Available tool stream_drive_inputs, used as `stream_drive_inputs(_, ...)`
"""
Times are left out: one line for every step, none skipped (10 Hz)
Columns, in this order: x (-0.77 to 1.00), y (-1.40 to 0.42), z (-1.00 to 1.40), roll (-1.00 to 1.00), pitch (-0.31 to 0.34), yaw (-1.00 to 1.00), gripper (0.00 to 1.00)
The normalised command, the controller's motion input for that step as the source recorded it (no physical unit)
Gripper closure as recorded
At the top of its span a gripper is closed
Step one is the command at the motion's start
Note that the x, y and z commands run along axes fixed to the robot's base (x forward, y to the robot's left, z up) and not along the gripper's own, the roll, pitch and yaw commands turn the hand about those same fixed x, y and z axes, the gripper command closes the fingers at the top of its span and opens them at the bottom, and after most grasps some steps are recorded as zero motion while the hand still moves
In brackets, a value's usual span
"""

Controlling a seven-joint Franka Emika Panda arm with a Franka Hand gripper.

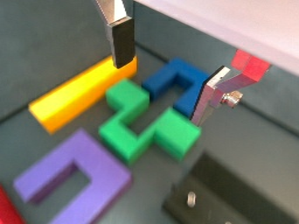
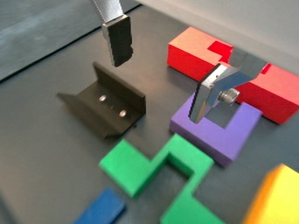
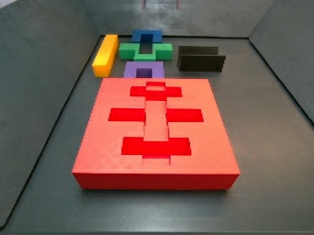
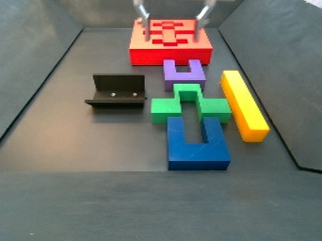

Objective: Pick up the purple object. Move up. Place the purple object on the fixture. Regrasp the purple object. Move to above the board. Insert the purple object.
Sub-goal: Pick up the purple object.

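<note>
While hand (image 2: 163, 79) hangs spread and empty, purple object (image 2: 216, 131) lies below on floor

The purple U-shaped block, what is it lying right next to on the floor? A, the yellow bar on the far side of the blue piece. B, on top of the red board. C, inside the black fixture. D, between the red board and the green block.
D: in a side view the purple U-shaped block lies on the floor between the red board and the green block, apart from the black fixture; the open gripper hangs above, holding nothing.
</note>
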Motion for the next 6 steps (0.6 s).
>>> stream_drive_inputs(0.33, -0.64, -0.69, -0.11, -0.107, 0.06, 0.0)
stream_drive_inputs(0.27, -0.65, -0.66, -0.12, -0.106, 0.15, 0.0)
stream_drive_inputs(0.14, -0.65, -0.62, -0.16, -0.119, 0.25, 0.0)
stream_drive_inputs(0.06, -0.71, -0.53, -0.12, -0.064, 0.26, 0.0)
stream_drive_inputs(-0.01, -0.79, -0.33, -0.07, -0.017, 0.24, 0.0)
stream_drive_inputs(-0.08, -0.8, -0.26, -0.05, -0.03, 0.25, 0.0)
